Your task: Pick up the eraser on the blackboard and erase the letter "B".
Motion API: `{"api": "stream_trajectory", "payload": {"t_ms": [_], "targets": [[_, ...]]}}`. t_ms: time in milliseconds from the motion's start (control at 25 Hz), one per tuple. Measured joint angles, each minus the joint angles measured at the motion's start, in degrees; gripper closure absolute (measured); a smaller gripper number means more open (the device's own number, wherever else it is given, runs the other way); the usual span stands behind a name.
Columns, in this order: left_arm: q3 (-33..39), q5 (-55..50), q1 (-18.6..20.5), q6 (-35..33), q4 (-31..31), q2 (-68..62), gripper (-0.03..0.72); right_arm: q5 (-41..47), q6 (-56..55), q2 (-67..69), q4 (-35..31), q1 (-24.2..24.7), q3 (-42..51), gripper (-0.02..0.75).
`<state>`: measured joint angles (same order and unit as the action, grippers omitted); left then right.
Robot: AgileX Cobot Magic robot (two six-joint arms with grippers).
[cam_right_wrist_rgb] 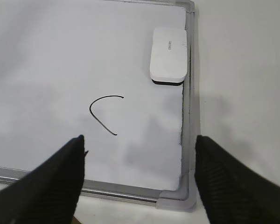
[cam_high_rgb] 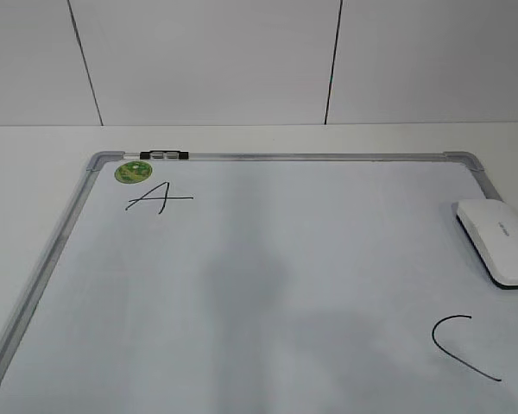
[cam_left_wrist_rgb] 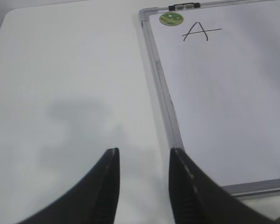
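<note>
The white eraser (cam_high_rgb: 497, 241) lies on the blackboard (cam_high_rgb: 268, 285) by its right frame; it also shows in the right wrist view (cam_right_wrist_rgb: 167, 55). The board bears a black "A" (cam_high_rgb: 159, 198) at the far left and a black "C" (cam_high_rgb: 463, 345) at the near right. No letter "B" shows in any view. My right gripper (cam_right_wrist_rgb: 139, 140) is open and empty above the board's near right corner, well short of the eraser. My left gripper (cam_left_wrist_rgb: 144, 151) is open and empty above the table, just left of the board's left frame (cam_left_wrist_rgb: 164, 93). Neither gripper shows in the exterior view.
A round green sticker (cam_high_rgb: 131, 172) and a black clip (cam_high_rgb: 164, 155) sit at the board's far left corner. The board lies on a white table (cam_left_wrist_rgb: 60, 93) with bare surface to its left and right. A white panelled wall (cam_high_rgb: 242, 60) stands behind.
</note>
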<state>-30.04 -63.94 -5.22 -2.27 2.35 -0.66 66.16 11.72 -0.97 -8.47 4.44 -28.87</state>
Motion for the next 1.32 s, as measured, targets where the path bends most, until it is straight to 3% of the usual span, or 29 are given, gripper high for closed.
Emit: {"api": "stream_trajectory", "payload": {"t_ms": [240,1320], "targets": [[0.10,0.00,3.55,0.00,0.11,0.00,0.439,0.00,0.00,0.00,0.85,0.00,0.00,0.152],[0.10,0.00,3.55,0.00,0.11,0.00,0.445,0.00,0.00,0.00,0.85,0.00,0.00,0.153]]}}
